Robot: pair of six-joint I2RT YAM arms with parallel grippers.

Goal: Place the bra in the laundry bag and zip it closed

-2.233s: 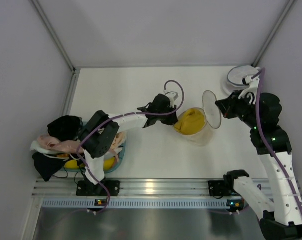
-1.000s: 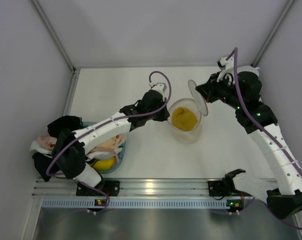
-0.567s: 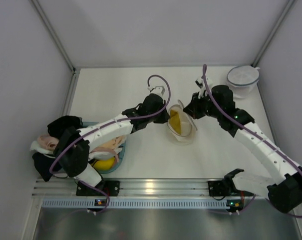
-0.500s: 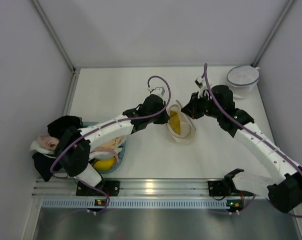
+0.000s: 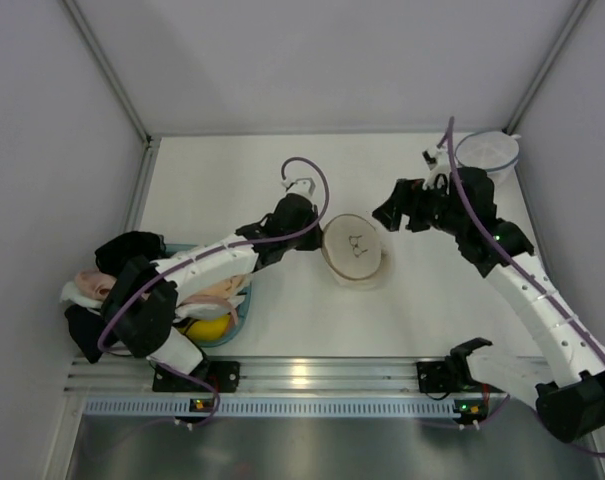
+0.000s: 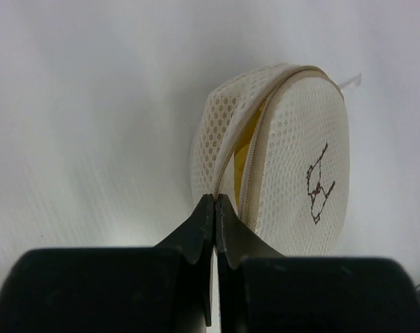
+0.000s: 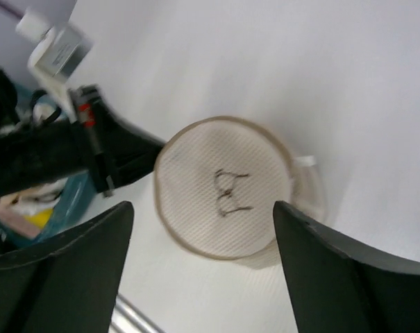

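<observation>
The laundry bag (image 5: 352,255) lies mid-table with its lid folded down, the dark mark facing up, also seen in the right wrist view (image 7: 223,187). Its tan zip rim gapes on the left side, and a sliver of the yellow bra (image 6: 248,146) shows inside. My left gripper (image 5: 318,238) is shut, its tips (image 6: 214,199) pinched at the bag's zip rim where lid and body meet. My right gripper (image 5: 389,216) hangs open just right of and above the bag (image 7: 203,205), holding nothing.
A second round bag with a blue rim (image 5: 487,155) sits at the back right. A teal basket (image 5: 244,300) heaped with black, peach and yellow garments stands at the front left beside the left arm's base.
The right gripper swung the lid over onto the bag, let it go, opened wide and drew back to the right. The left gripper stayed shut at the rim, shifting slightly left.
</observation>
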